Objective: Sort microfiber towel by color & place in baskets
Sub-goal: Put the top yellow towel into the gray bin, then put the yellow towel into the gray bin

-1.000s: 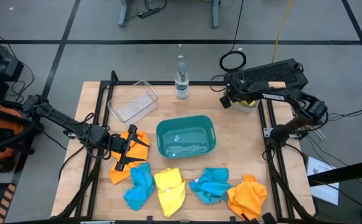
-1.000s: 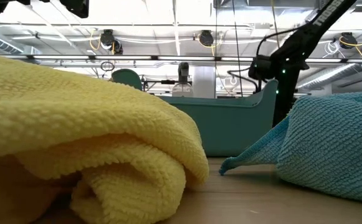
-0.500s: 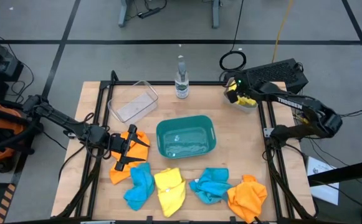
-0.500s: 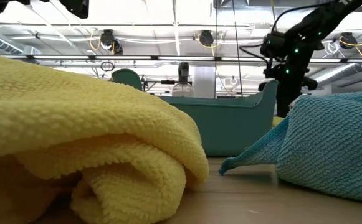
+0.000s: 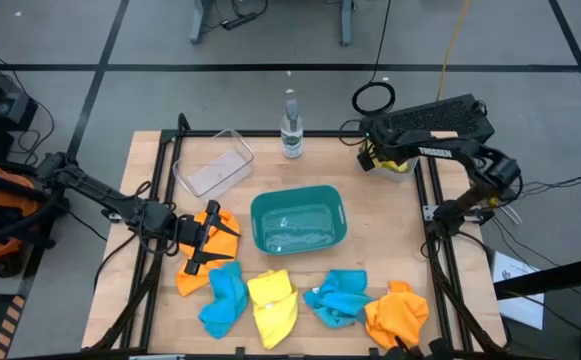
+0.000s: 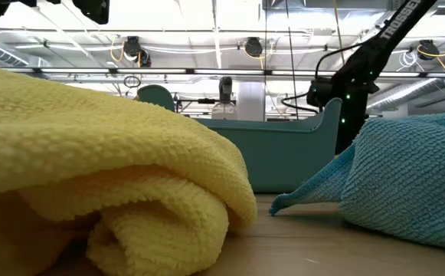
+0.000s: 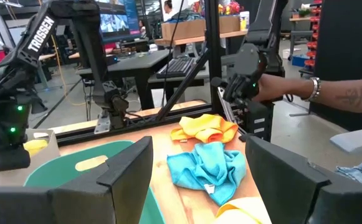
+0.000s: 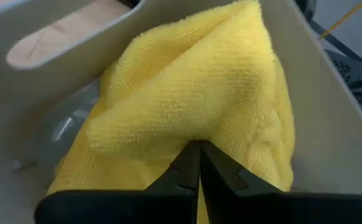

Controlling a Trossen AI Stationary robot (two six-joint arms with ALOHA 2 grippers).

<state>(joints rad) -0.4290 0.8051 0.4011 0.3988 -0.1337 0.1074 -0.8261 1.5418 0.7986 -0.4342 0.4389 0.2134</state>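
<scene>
My right gripper (image 5: 372, 157) is shut and points down into the pale grey basket (image 5: 402, 170) at the table's far right, its tips on a yellow towel (image 8: 187, 93) lying inside. My left gripper (image 5: 206, 240) is open, low over an orange towel (image 5: 192, 275) at the table's left; whether it touches the towel I cannot tell. The teal basket (image 5: 298, 222) stands mid-table and the clear basket (image 5: 213, 165) far left. Along the near edge lie a teal towel (image 5: 222, 300), a yellow towel (image 5: 273, 306), another teal towel (image 5: 338, 297) and an orange towel (image 5: 398, 313). My right gripper meets the yellow towel with its shut fingertips (image 8: 190, 158) at a thick fold (image 8: 168, 134) near the towel's middle, coming from above. The towel lies bunched on the grey basket's floor, against its walls.
A clear bottle (image 5: 290, 125) stands at the far edge between the clear and grey baskets. A person's hand (image 7: 290, 87) shows beyond the table's right side in the left wrist view. Black frame rails run along both table sides.
My right gripper rose out of the grey basket, then came back down into it, ending about where it was a second ago. The left arm and the towels on the table have kept still.
</scene>
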